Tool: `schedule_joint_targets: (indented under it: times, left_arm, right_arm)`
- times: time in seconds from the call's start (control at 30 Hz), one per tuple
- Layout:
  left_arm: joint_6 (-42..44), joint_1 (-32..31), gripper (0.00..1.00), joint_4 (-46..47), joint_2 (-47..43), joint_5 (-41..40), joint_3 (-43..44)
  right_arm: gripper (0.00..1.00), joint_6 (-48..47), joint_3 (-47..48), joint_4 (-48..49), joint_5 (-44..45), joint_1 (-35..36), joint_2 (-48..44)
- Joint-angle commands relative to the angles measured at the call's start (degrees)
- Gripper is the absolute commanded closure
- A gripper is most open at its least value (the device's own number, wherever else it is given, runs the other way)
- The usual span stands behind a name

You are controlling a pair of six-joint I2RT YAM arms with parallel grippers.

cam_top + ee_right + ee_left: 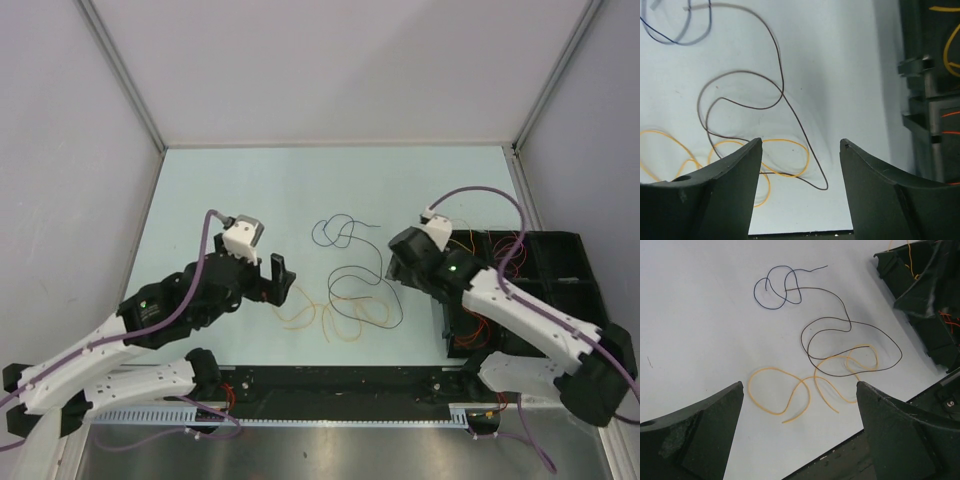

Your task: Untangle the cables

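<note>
Three loose cables lie tangled mid-table: a dark blue cable (335, 232) at the far end, a black cable (365, 290) looping through it, and an orange-yellow cable (340, 318) nearest, crossed by the black one. My left gripper (275, 275) is open and empty, just left of the orange-yellow loops. My right gripper (395, 262) is open and empty, just right of the black loops. The left wrist view shows the blue cable (756, 295), the black cable (843, 304) and the orange-yellow cable (748, 390) beyond the gripper (800, 386). The right wrist view shows the black cable (781, 80) and the orange-yellow cable (800, 150) below its gripper (801, 142).
A black bin (560, 290) stands at the right, holding more red and yellow wires (480, 325); its wall shows in the right wrist view (930, 75). A black rail (340, 380) runs along the table's near edge. White walls enclose the table.
</note>
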Motion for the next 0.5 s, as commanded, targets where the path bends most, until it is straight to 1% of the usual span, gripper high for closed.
schedule_joint_targets:
  times: [0.0, 0.07, 0.27, 0.37, 0.47]
  left_arm:
    - [1.7, 0.3, 0.00, -1.4, -4.0, 0.5, -1.6]
    - [1.8, 0.3, 0.00, -1.0, -5.4, 1.1, -3.6]
    - [2.6, 0.3, 0.00, 0.7, -7.0, 0.0, -8.7]
    - [3.1, 0.3, 0.00, 1.4, -6.9, 0.5, -9.4]
    - [3.3, 0.3, 0.00, 1.9, -6.8, 0.7, -9.8]
  right_arm:
    - [0.34, 3.1, 1.1, 4.7, 2.1, 3.6, 7.8]
    - [0.36, 2.8, 1.1, 6.6, 0.8, 4.0, 10.2]
    - [0.37, 0.4, 1.1, 12.7, -1.9, 3.4, 16.0]
    - [0.36, 0.1, 1.2, 12.7, -3.0, 1.9, 18.2]
    - [0.33, -0.2, 1.1, 11.6, -2.9, 1.5, 19.8]
